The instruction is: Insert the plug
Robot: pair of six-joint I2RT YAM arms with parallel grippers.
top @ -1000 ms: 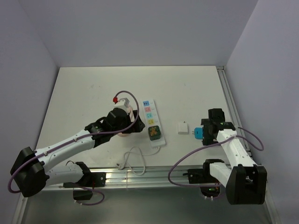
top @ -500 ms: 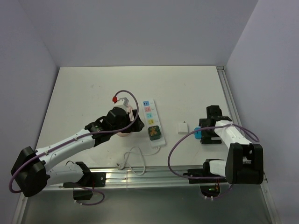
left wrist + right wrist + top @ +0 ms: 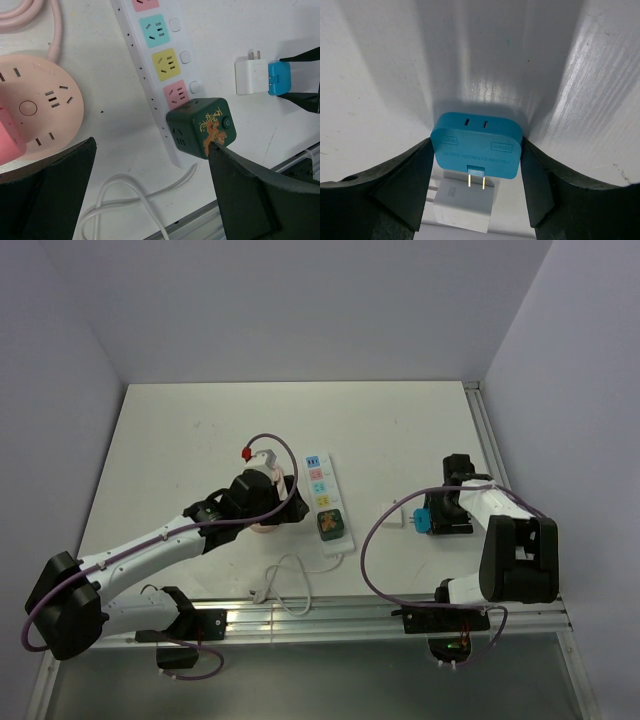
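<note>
The flat blue plastic two-prong plug point(image 3: 476, 147) lies on the white table point(image 3: 200, 440) against a small white adapter block point(image 3: 462, 205), apart from the white multi-socket power strip point(image 3: 145, 75). The right gripper point(image 3: 476, 167) seems clamped across its sides for lifting. The left gripper point(image 3: 152, 147) hangs wide open beside the strip.

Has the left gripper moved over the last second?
No. The left gripper sits at the same spot beside the power strip, jaws open.

— Strips on the surface point(image 3: 200, 440)?
— One long white power strip point(image 3: 322, 490), one round pink socket hub point(image 3: 37, 105), one dark green cube adapter point(image 3: 331, 524).
— Loose plugs?
— One white charger block point(image 3: 249, 77), one flat blue plug adapter point(image 3: 477, 145) (two altogether).
</note>
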